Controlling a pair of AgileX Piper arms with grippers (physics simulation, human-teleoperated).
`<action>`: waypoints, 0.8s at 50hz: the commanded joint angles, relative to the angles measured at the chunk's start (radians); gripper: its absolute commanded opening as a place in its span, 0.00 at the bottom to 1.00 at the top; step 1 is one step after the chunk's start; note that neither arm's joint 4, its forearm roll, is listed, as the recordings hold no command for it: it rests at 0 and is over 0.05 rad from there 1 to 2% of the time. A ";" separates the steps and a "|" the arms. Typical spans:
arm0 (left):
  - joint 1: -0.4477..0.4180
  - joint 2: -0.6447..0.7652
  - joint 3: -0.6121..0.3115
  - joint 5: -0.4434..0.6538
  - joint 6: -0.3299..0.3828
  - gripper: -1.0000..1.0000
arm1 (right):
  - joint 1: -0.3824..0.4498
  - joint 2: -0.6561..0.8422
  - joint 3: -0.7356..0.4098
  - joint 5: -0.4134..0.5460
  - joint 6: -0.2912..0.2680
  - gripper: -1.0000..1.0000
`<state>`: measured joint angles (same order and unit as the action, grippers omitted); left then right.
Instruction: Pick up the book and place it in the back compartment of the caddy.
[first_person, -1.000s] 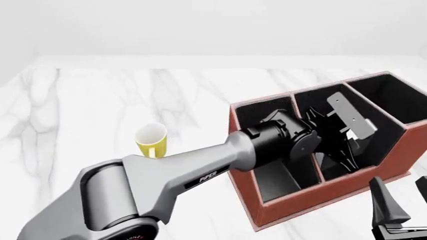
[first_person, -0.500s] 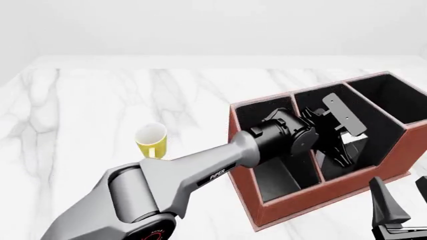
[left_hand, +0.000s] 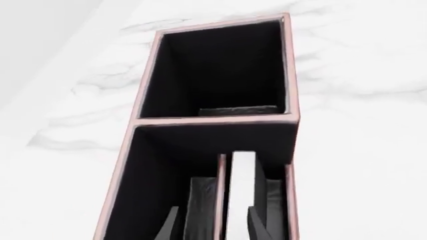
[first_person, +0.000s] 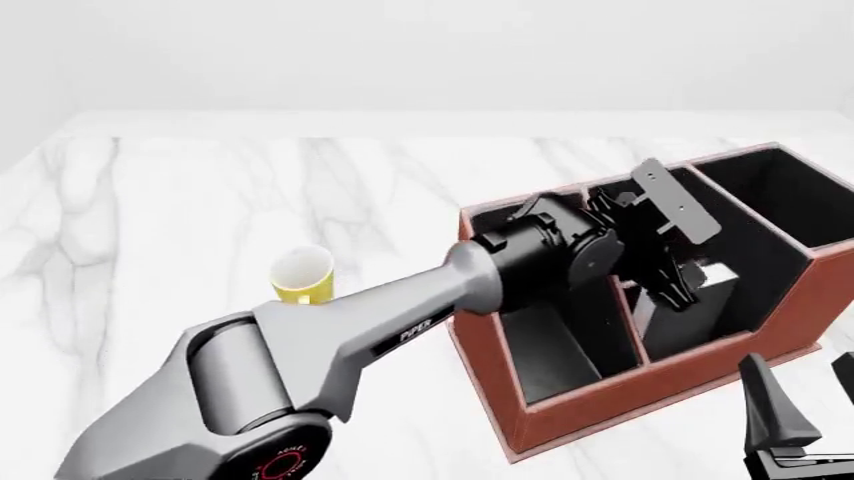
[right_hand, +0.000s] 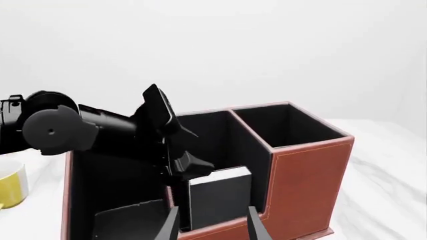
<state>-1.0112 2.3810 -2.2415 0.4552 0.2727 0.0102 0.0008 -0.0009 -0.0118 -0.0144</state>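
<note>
The black book (right_hand: 220, 197) stands upright in the back compartment (right_hand: 260, 165) of the reddish-brown caddy (first_person: 601, 400), white page edges (left_hand: 241, 190) facing up. It also shows as a pale strip, the book (first_person: 714, 278), near the low outer wall. My left gripper (first_person: 674, 285) hangs just above it, open and holding nothing; its fingers (left_hand: 170, 227) straddle the book without touching. In the right wrist view the left gripper (right_hand: 187, 157) sits over the book's top. My right gripper (first_person: 807, 400) is open and empty, off the caddy's near corner.
A yellow mug (first_person: 303, 277) stands on the white marble table left of the caddy, under the left arm's forearm. The caddy's tall-walled cell (first_person: 781, 195) lies at the far right, and a long cell (first_person: 561, 350) lies at its left.
The left gripper has risen out of the caddy's cell and tilted back. The book stayed down in the cell, let go. The right arm has not moved.
</note>
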 joint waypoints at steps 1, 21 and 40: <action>0.039 -0.145 0.071 -0.018 -0.011 1.00 | -0.002 0.000 0.000 -0.001 -0.002 1.00; 0.188 -0.529 0.478 -0.157 0.029 1.00 | -0.002 0.000 0.000 -0.005 -0.003 1.00; 0.388 -0.746 0.828 -0.364 -0.043 1.00 | 0.002 0.000 0.000 -0.006 -0.002 1.00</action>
<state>-0.7134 1.7569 -1.5871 0.1902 0.2652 0.0117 0.0005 -0.0016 -0.0188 -0.0163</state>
